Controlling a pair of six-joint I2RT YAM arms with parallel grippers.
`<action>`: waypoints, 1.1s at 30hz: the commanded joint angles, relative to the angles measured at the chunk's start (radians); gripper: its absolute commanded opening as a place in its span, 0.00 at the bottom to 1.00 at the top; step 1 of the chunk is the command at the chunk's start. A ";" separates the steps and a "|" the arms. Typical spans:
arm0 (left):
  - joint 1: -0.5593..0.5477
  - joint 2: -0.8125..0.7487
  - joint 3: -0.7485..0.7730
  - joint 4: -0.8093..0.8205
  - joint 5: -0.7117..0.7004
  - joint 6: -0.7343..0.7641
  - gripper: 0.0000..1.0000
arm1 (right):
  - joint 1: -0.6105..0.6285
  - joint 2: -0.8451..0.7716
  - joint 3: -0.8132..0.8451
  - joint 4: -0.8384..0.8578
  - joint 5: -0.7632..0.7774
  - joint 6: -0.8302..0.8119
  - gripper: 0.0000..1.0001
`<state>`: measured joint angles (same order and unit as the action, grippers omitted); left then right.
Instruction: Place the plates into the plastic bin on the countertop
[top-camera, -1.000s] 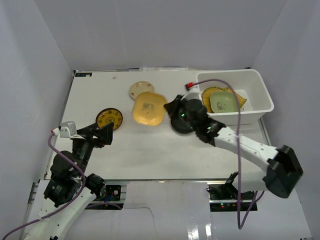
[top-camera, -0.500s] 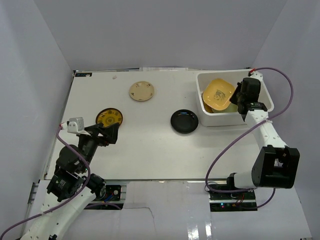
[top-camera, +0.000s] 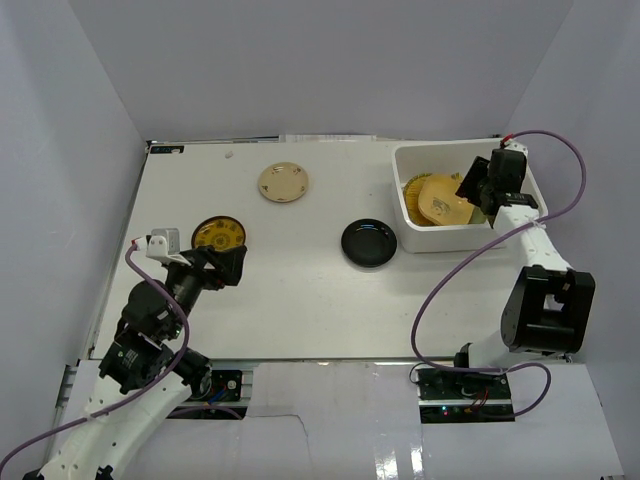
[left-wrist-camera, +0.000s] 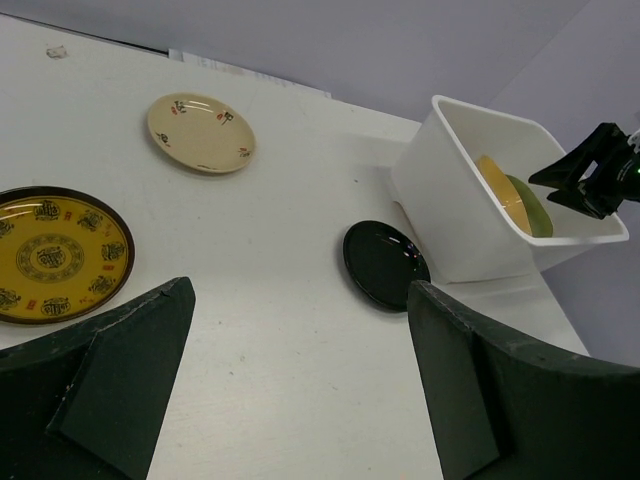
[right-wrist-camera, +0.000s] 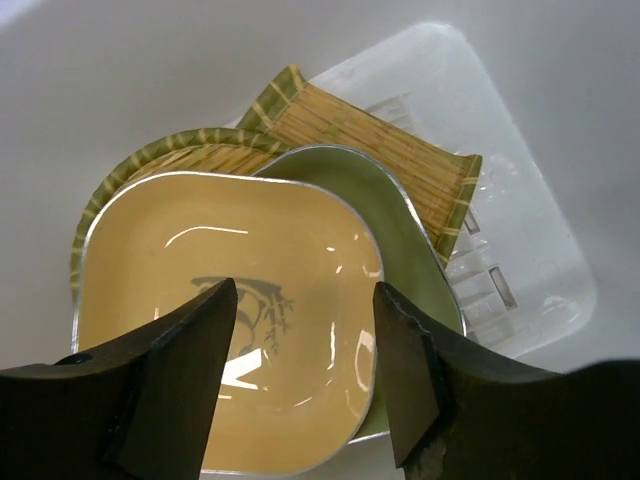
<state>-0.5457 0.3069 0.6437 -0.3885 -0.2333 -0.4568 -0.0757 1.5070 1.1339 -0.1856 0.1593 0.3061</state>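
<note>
My right pincer (right-wrist-camera: 300, 300) hangs spread wide with nothing between its fingers, pointing down into the plastic bin (top-camera: 522, 208) at the far right of the countertop (top-camera: 300, 300). Directly beneath it lies the yellow square dish (right-wrist-camera: 170, 260), face up and tilted a little because it rests on the others rather than on the bin floor. It overlaps the pale green square dish (right-wrist-camera: 405, 235) on its right. Under both sits the round bamboo tray (right-wrist-camera: 150, 160), with the rectangular bamboo tray (right-wrist-camera: 385, 150) propped behind, one end up against the far wall. The slotted bottom shows only at the right, so the stack crowds the left half. I read this as a release just made: the jaws stand apart above the dish and clear of it, so lifting out should not drag it.

My left pincer (left-wrist-camera: 300, 350) is also wide apart and empty, held high over the near left of the countertop. It faces across the surface, which gives me a view of what remains. Three plates lie outside the bin. The yellow round plate (top-camera: 219, 236) with a dark rim is just beyond that pincer. The beige round plate (top-camera: 283, 182) is farther back. The black round plate (top-camera: 369, 243) lies flat just left of the bin.

By my count four are in and three are out, so I am about halfway. The black one is nearest the right arm, but its low glossy rim may slip.
</note>
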 joint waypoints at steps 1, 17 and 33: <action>0.000 0.017 -0.003 -0.003 0.019 0.000 0.98 | 0.022 -0.077 0.041 0.009 -0.116 -0.021 0.64; 0.004 -0.009 0.002 -0.015 0.000 -0.008 0.98 | 0.576 -0.766 -0.864 0.521 0.160 0.672 0.61; 0.007 -0.020 0.001 -0.009 0.017 -0.010 0.98 | 0.656 -0.308 -0.959 0.862 0.301 0.959 0.51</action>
<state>-0.5446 0.2935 0.6437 -0.3958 -0.2268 -0.4641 0.5743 1.1294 0.1352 0.5285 0.3687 1.1835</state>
